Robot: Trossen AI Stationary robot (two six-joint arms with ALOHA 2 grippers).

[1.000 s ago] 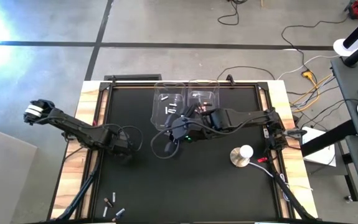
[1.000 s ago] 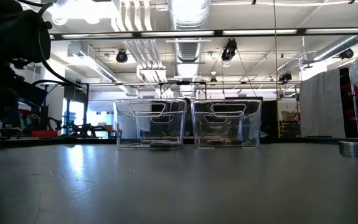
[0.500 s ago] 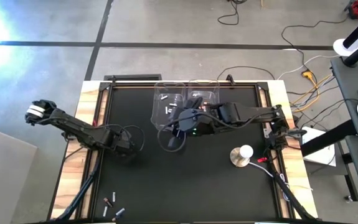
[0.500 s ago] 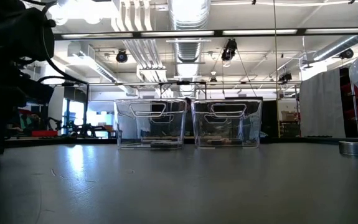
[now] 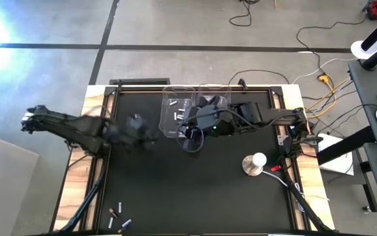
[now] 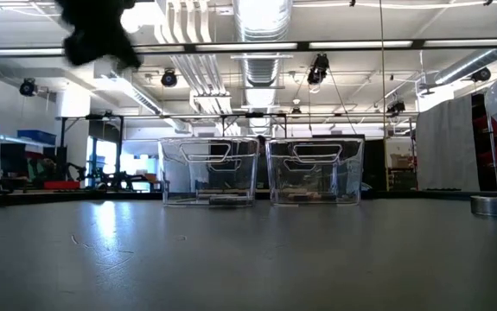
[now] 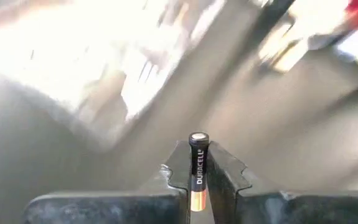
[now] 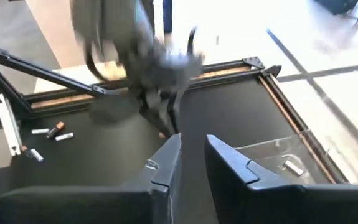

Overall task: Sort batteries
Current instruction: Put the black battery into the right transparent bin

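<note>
A dark, copper-ended battery (image 7: 197,171) is pinched upright between the fingers of the left claw (image 7: 197,163), which is carried above the surface at its left side (image 5: 136,124), beside the two clear bins (image 5: 178,115).

The right claw (image 8: 192,152) is poised over the near edge of the bins (image 5: 189,129), its fingers parted by a narrow gap with nothing seen between them.

The remaining batteries (image 5: 119,218) lie loose near the front-left corner of the surface; silvery ones (image 5: 174,105) are already seen in the left bin.

The battery is judged to be gripped only along a short stretch of its body, so a swift swing or a tilt could let it slip and roll across the surface. Both arms converge near the bins, so a collision between them is judged possible. A release off-centre could drop the dark cell among the silvery ones.

The surface (image 5: 195,190) is a black mat framed in pale wood, also carrying a round white-topped disc (image 5: 254,162). Beyond it, a workshop with ceiling ducts (image 6: 261,22) and strip lights is seen, and cables trail on the concrete floor (image 5: 254,72).
</note>
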